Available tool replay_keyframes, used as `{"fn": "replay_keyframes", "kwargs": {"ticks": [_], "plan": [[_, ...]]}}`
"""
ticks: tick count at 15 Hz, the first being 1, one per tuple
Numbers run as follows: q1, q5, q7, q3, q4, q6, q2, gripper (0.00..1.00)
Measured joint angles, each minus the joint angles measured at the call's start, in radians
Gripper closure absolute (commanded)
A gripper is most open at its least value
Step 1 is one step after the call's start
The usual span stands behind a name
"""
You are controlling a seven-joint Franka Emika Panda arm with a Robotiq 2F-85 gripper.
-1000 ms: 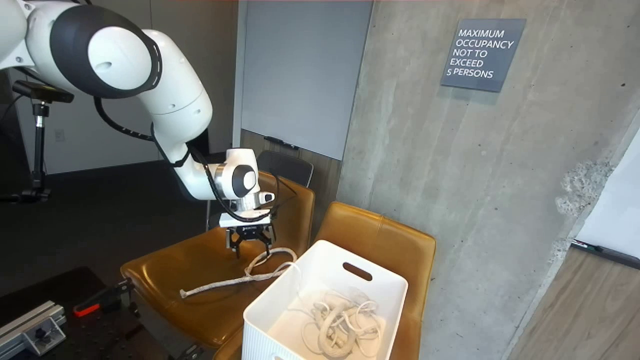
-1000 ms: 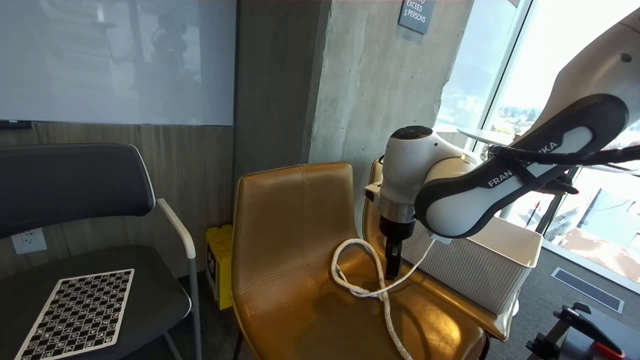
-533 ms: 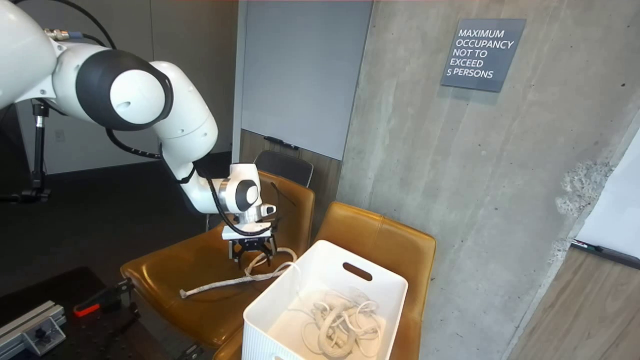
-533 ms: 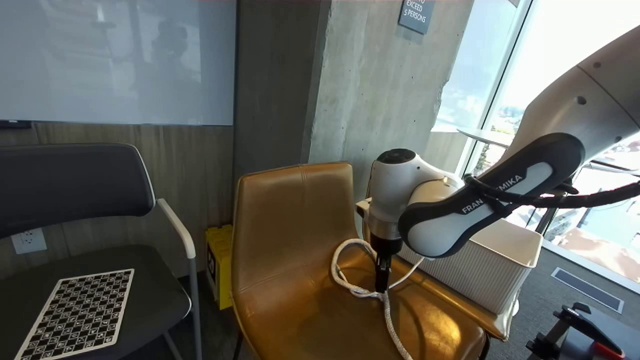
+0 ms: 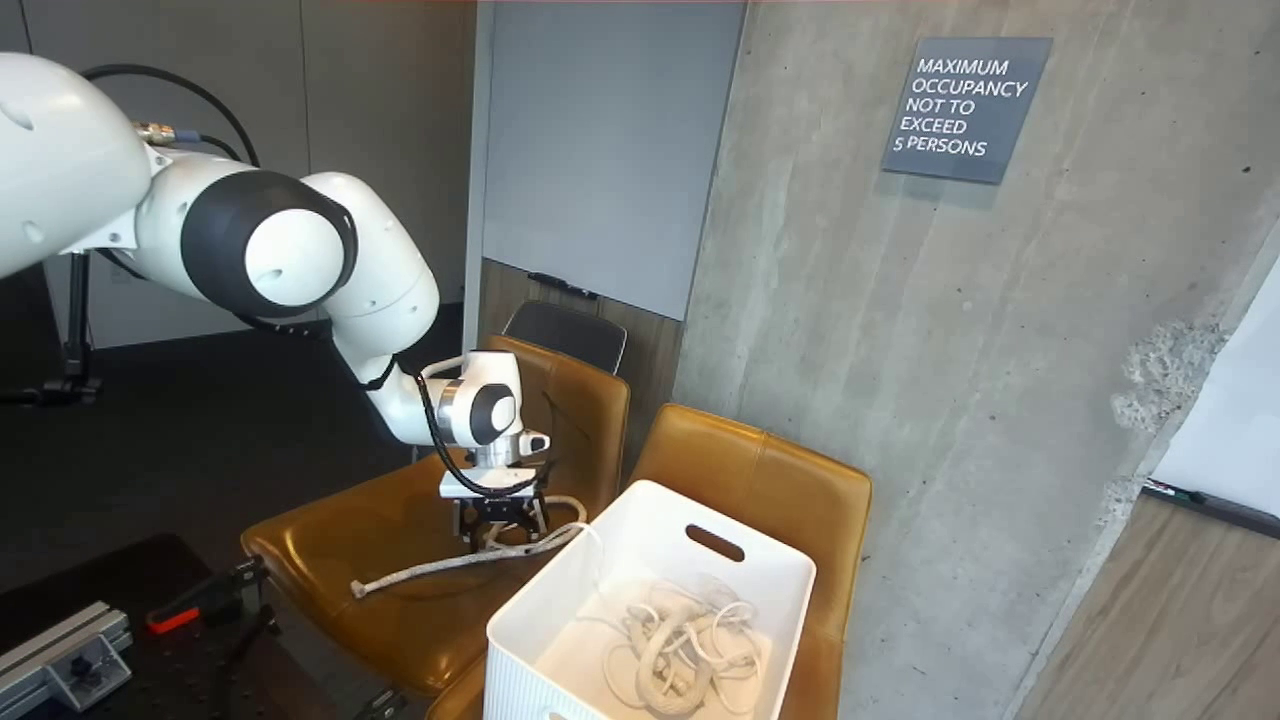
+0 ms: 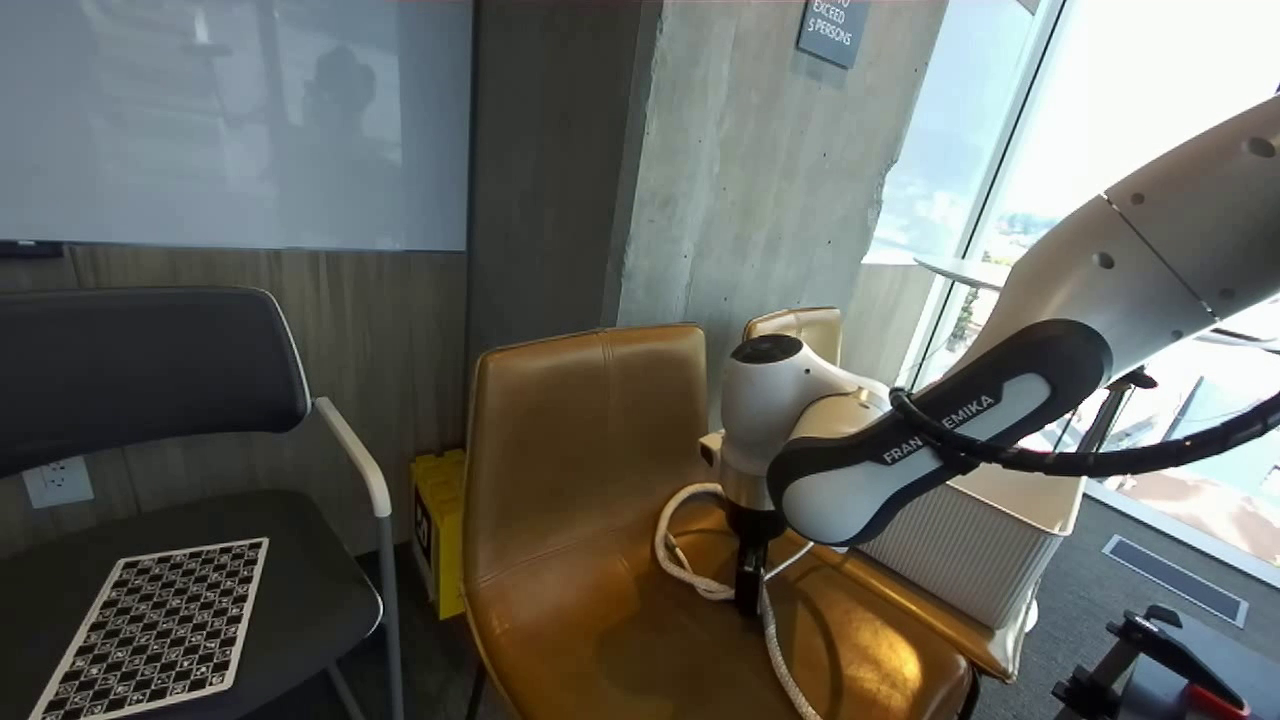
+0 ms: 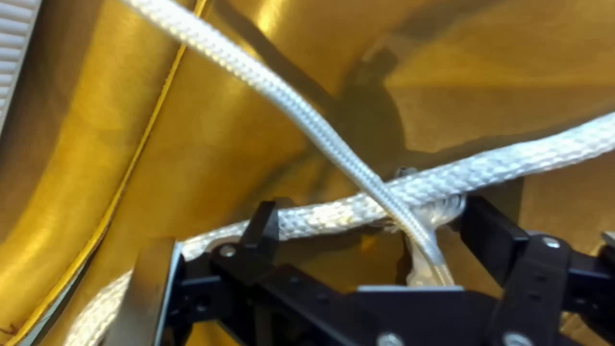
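Near concrete (image 6: 740, 180), rope (image 7: 451, 180) on chair (image 6: 600, 540) (probably leather).

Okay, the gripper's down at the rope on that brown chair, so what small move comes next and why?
Probably close the gripper gently: in the wrist view it stands open, with crossing strands of the rope showing in its gap, and in an exterior view it looks close to the chair seat.

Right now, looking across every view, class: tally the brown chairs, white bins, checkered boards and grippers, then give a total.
Brown chairs: 2
White bin: 1
Checkered board: 1
Gripper, jaws open: 1
Total: 5, leaving out the rope strands, which overlap too much to count
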Motion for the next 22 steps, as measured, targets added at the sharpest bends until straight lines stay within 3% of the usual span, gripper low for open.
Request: {"fn": "replay_keyframes", "kwargs": {"ticks": [2,10,17,22], "plan": [[0.007,0.01,0.0,0.005,0.023,-0.015,0.017,0.38],[0.002,0.045,0.0,0.014,0.028,-0.036,0.033,0.99],[-0.005,0.055,0.0,0.008,0.025,-0.036,0.023,1.0],[-0.009,0.048,0.0,-0.014,-0.006,-0.046,-0.115,1.0]]}}
